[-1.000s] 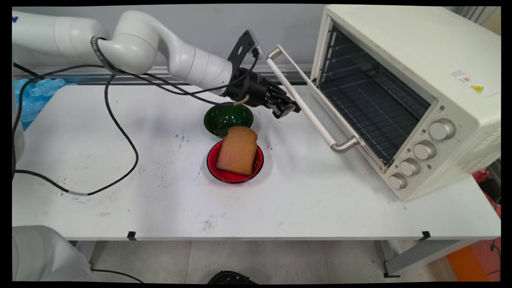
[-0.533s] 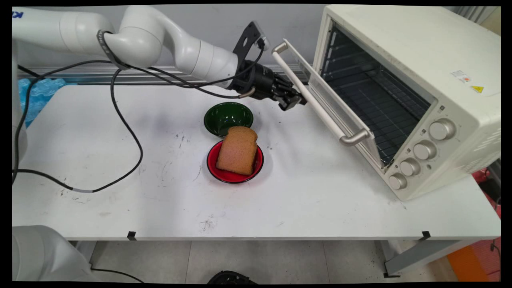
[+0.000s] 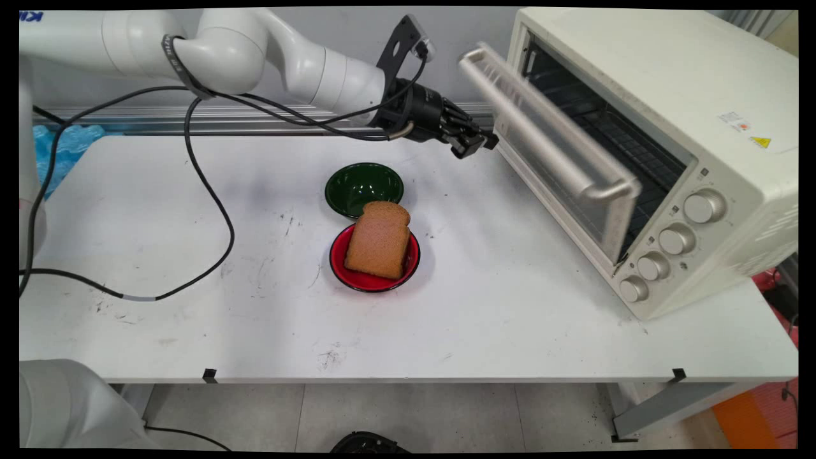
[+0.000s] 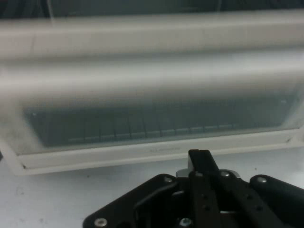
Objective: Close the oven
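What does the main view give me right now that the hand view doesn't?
Only the main view shows the green bowl, the bread slice on the red plate, the oven's knobs, and the hand by the door's far end. Only the hand view shows the door's glass close up, rack behind. Both share the oven door, partly raised, and the white table.

Robot lab or test room, not home kitchen. White worktable (image 3: pixel 510 331) with scuffs and black marks, black tape tabs at front edge. White robot arm (image 3: pixel 268 57) at 11 o'clock, loose black cables (image 3: pixel 210 191) lying over table. Plain grey wall (image 3: pixel 331 32) with metal rail (image 3: pixel 268 115) at 12 o'clock. Toaster oven (image 3: pixel 663 146) at 3 o'clock stands as test prop. Grey tiled floor (image 3: pixel 408 414) at 6 o'clock.
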